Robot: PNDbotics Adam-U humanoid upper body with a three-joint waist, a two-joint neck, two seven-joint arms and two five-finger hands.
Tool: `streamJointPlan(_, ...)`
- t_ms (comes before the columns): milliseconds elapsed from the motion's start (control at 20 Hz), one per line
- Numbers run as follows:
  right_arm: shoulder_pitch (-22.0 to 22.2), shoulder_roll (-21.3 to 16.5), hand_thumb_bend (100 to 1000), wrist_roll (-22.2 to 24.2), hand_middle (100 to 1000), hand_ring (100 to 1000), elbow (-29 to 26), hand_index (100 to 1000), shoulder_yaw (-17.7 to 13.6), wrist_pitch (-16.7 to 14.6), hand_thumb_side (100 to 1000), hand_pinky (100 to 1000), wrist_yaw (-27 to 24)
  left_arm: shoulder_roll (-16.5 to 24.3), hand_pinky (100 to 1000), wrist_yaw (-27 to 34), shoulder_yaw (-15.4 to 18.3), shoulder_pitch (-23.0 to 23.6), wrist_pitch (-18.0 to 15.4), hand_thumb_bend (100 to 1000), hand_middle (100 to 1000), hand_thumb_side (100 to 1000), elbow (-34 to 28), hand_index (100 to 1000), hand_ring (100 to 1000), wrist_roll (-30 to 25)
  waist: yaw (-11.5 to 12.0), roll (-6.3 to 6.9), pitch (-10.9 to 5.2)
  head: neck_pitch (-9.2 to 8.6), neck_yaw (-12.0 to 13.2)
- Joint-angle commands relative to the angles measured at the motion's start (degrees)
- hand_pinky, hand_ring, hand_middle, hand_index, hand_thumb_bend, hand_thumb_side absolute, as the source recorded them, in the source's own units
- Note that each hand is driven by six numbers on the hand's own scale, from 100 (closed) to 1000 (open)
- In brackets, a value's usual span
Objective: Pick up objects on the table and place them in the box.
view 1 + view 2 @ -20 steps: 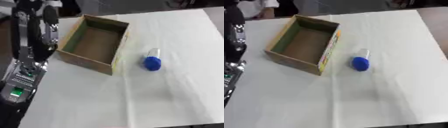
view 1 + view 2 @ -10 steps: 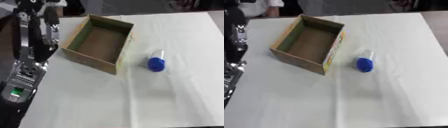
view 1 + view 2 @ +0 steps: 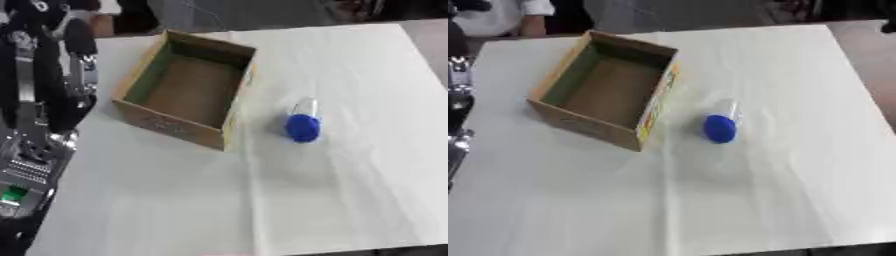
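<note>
Nothing on the table has moved; the left hand (image 3: pixel 52 75) hangs beside the box (image 3: pixel 188 87), fingers unreadable.

A cardboard box (image 3: pixel 186 95) is sitting left of centre on the tabletop (image 3: pixel 350 195); a capped bottle (image 3: pixel 303 122) is lying just to its right, apart.

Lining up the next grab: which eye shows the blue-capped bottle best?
The right eye view: the blue-capped bottle lies near the picture's middle, on the white table right of the cardboard box, apart from it. The left eye view shows the same bottle whole too, further right, with the left arm filling the left edge.
</note>
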Motion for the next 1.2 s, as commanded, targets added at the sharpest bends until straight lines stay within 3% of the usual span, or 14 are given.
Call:
streamJointPlan(50,-1.5,-4.3,100,1.7,837,833,-0.6,882,1.3,1.1,978,763,3.4,1.1,644,0.2,0.1,-0.4,0.0,100,895,721,-1.0,770,689,-0.3,0.1,-0.2,-0.37,-0.81,-0.8)
streamJointPlan(600,-8.4,-3.9,100,14.6,884,874,-0.2,923,3.6,3.0,1000,838,3.0,0.6,642,0.4,-0.4,-0.7,0.0,100,894,725,-1.0,770,690,-0.9,0.7,-0.18,0.27,-2.43,-0.3)
streamJointPlan(850,-12.2,-2.0,100,18.3,890,878,3.8,926,4.8,1.4,1000,858,2.7,0.5,643,0.7,-0.5,-1.3,0.0,100,894,727,-1.0,769,689,-1.2,1.1,-0.2,0.57,-1.94,-0.6)
streamJointPlan(950,-13.8,-1.4,100,19.8,889,871,5.5,922,5.1,0.1,1000,870,4.5,0.3,644,0.8,-0.4,-1.9,0.0,100,893,727,-1.0,769,688,-1.2,1.5,-0.17,0.85,-1.12,-0.8)
streamJointPlan(1200,-15.8,0.9,100,20.2,882,859,10.4,914,5.1,-2.6,1000,877,9.9,-0.1,644,1.4,-0.5,-3.5,-0.1,100,892,727,-1.0,768,690,-1.3,2.5,-0.22,1.93,-1.85,-1.7)
